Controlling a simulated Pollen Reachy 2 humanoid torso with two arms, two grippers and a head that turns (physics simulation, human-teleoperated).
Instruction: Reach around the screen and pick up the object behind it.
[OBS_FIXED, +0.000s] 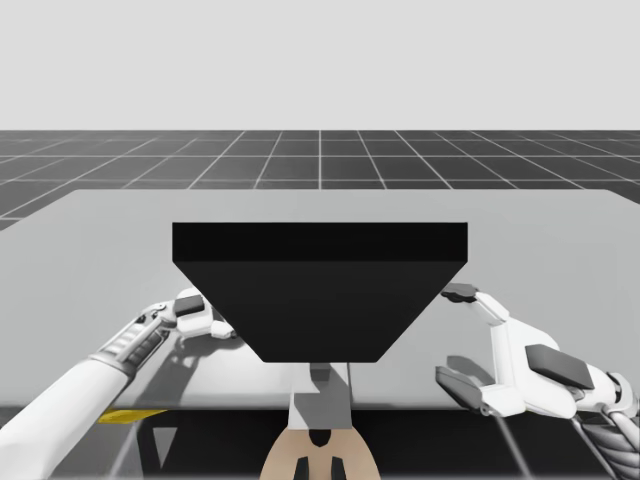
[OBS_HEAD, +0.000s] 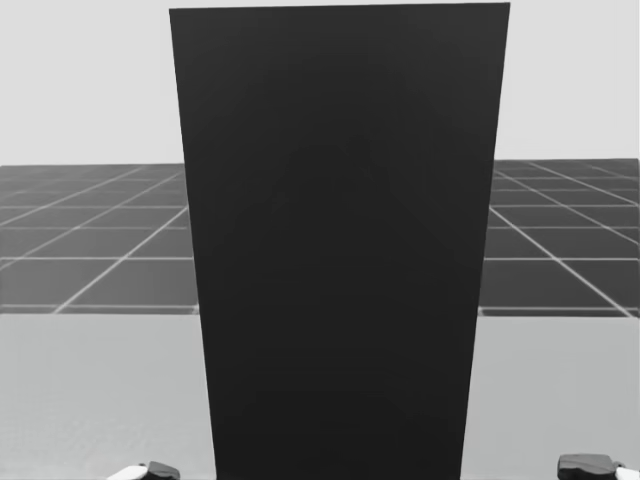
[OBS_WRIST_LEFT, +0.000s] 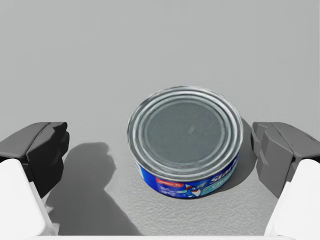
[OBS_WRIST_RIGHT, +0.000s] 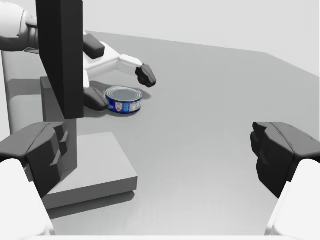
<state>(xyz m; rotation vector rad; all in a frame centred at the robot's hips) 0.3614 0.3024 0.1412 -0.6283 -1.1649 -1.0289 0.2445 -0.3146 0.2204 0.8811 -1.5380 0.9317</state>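
Note:
A low blue can with a silver lid (OBS_WRIST_LEFT: 185, 140) stands upright on the grey table between the fingers of my left gripper (OBS_WRIST_LEFT: 161, 147), which is open and touches neither side of it. In the right wrist view the same can (OBS_WRIST_RIGHT: 124, 100) sits behind the black screen (OBS_WRIST_RIGHT: 60, 55), with my left gripper (OBS_WRIST_RIGHT: 122, 89) straddling it. In the high view the black screen (OBS_FIXED: 320, 290) hides the can, and my left gripper (OBS_FIXED: 212, 322) reaches in at its left edge. My right gripper (OBS_FIXED: 455, 335) hangs open and holds nothing, right of the screen.
The screen stands on a grey base block (OBS_WRIST_RIGHT: 85, 165) close to my right gripper (OBS_WRIST_RIGHT: 160, 150). Bare grey table (OBS_FIXED: 560, 240) stretches right of and beyond the screen. In the head view the black screen (OBS_HEAD: 340, 250) blocks the middle.

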